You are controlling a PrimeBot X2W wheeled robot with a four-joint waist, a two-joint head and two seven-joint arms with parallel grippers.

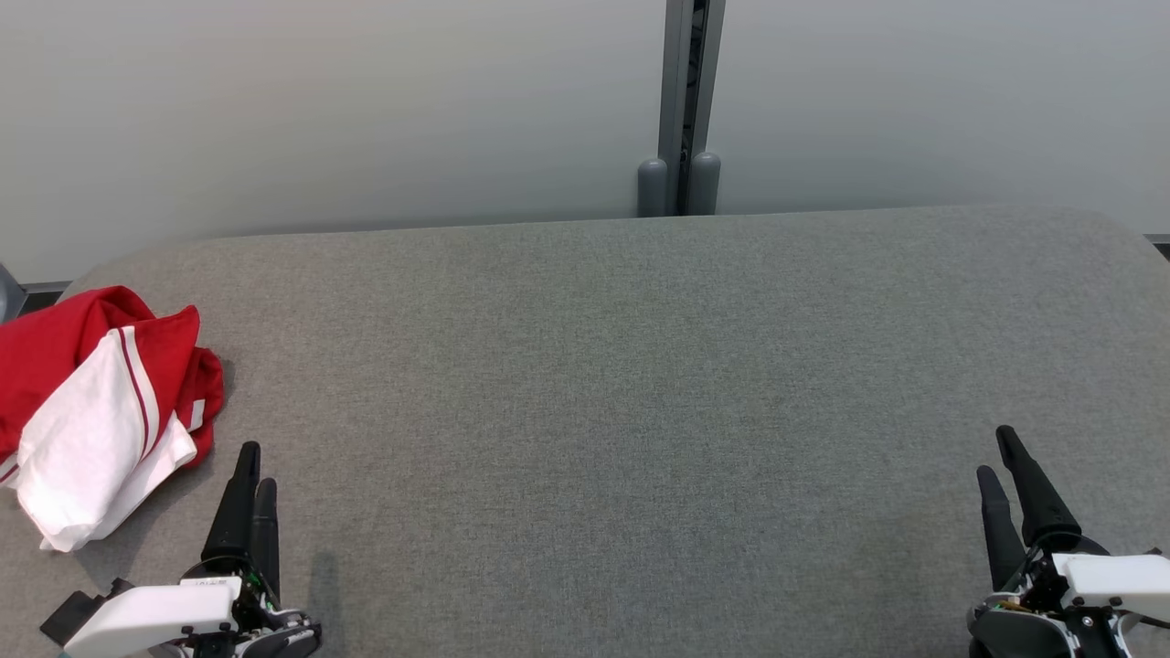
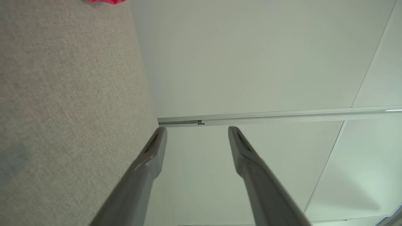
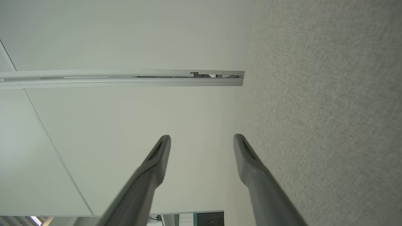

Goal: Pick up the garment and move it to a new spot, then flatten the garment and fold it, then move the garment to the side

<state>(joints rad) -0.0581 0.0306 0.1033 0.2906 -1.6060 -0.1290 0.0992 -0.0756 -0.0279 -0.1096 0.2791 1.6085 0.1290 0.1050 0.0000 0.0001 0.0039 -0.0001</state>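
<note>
A crumpled red and white garment (image 1: 96, 411) lies at the left edge of the grey fabric table (image 1: 622, 393); a sliver of its red cloth (image 2: 105, 1) shows at the top of the left wrist view. My left gripper (image 1: 256, 461) rests at the lower left, just right of the garment and apart from it, open with nothing between its fingers (image 2: 154, 150). My right gripper (image 1: 996, 452) sits at the lower right, far from the garment, open and empty, its fingers (image 3: 248, 153) spread.
A pale wall stands behind the table, with a grey vertical post (image 1: 681, 110) at the middle of the far edge. The table's corners are rounded. Broad bare fabric stretches between the two grippers.
</note>
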